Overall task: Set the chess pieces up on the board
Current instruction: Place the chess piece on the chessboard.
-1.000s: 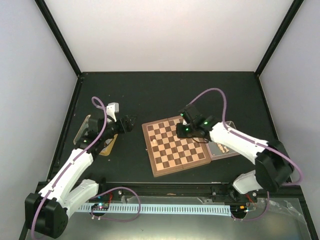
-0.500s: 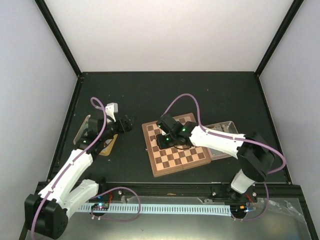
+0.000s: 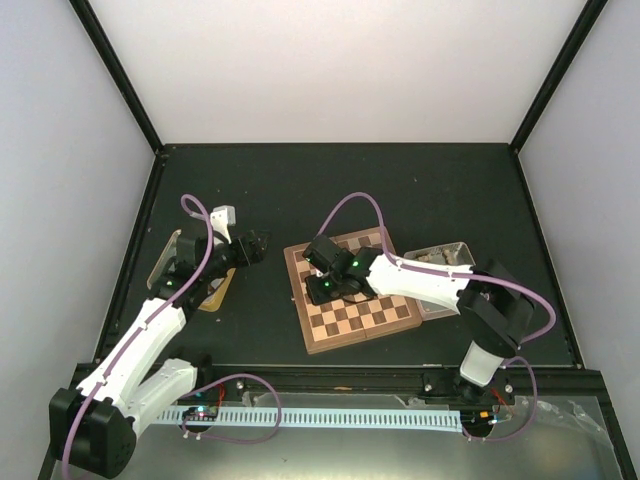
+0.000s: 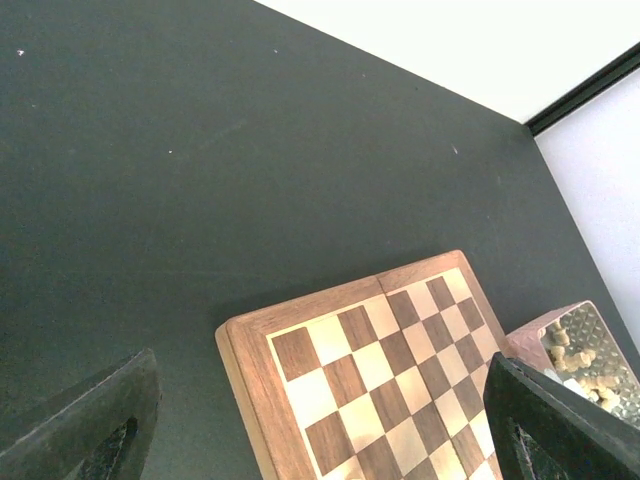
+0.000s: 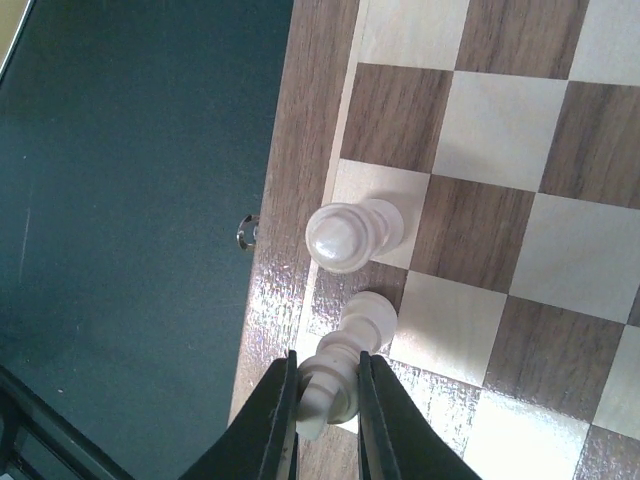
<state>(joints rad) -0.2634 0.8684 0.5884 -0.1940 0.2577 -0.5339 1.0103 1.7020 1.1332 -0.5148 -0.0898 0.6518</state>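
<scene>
Right pincer (image 5: 327,368) is closed narrowly on a pale chess piece (image 5: 338,380), its two dark fingers (image 5: 283,415) pressing the piece's upper part from either side; the piece leans, its base towards the board's left-hand column of squares, and I cannot tell whether that base touches the wood; left pincer (image 3: 262,243) stands wide open and holds nothing, hanging above bare counter off the board's left edge, its fingers sitting at the two lower corners of its own wrist view.

Dark counter (image 3: 420,190) carries everything; the board (image 3: 372,314) lies near the counter's middle, closer to the near edge than the far one, and turned a little askew; its checks are dark brown and pale tan inside a brown rim; a clear tray (image 3: 455,245) rests just beside the board's right edge with small pale pieces in it; a gold tin (image 3: 218,291) lies towards the counter's left edge, partly hidden under the left arm.

One more pale piece (image 5: 352,235) stands upright on a pale square in the board's left-hand column, hard by the rim; the gripped piece is just beside it, one square along that same column, the two apart.
</scene>
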